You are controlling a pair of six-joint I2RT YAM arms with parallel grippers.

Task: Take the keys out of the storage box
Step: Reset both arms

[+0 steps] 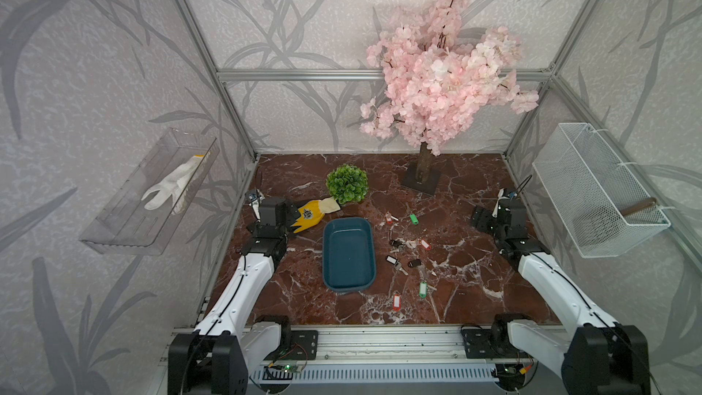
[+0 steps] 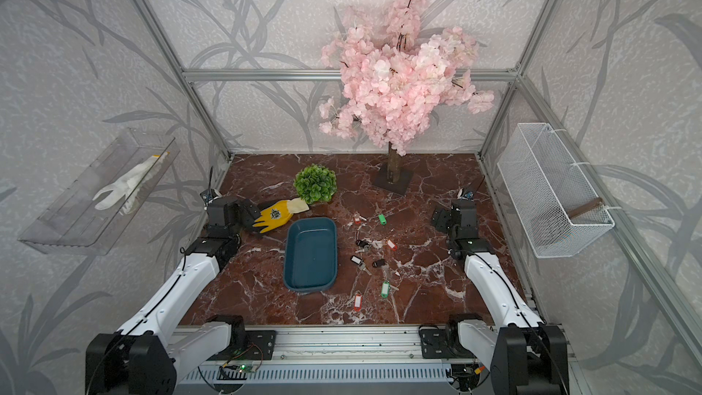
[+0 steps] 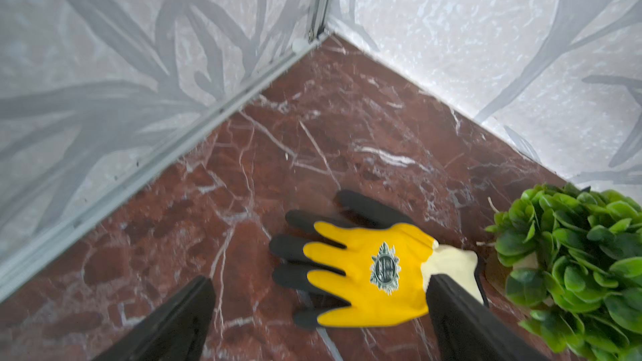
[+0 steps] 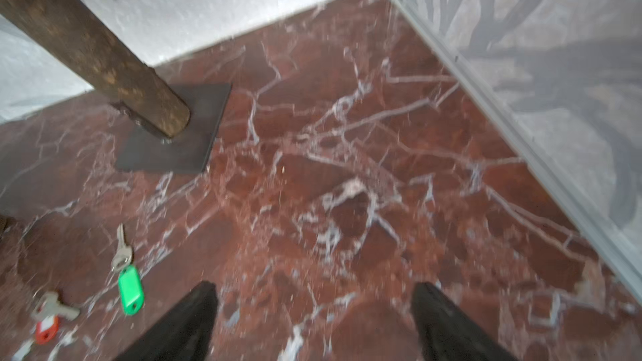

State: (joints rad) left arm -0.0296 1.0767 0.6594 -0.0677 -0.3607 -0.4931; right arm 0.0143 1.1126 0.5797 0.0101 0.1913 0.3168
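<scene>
The storage box [image 1: 348,254] [image 2: 310,253], a shallow teal tray, lies on the red marble floor, and nothing shows inside it. The keys [image 1: 391,259] [image 2: 356,259] lie scattered on the marble to the right of the box, with red, green and black tags. Two of them, one green-tagged [image 4: 130,289] and one red-tagged [image 4: 47,328], show in the right wrist view. My left gripper [image 1: 291,216] [image 3: 321,278] hangs open over a yellow glove, left of the box's far end. Far to the right, my right gripper [image 1: 479,218] [image 4: 315,285] stands open above bare marble, holding nothing.
The yellow and black glove [image 1: 309,214] [image 3: 368,272] lies beside a green ball plant [image 1: 347,184]. A pink blossom tree on a metal base [image 1: 421,180] stands at the back. A clear tray [image 1: 125,218] with a white glove hangs on the left wall, a wire-mesh basket [image 1: 592,191] on the right.
</scene>
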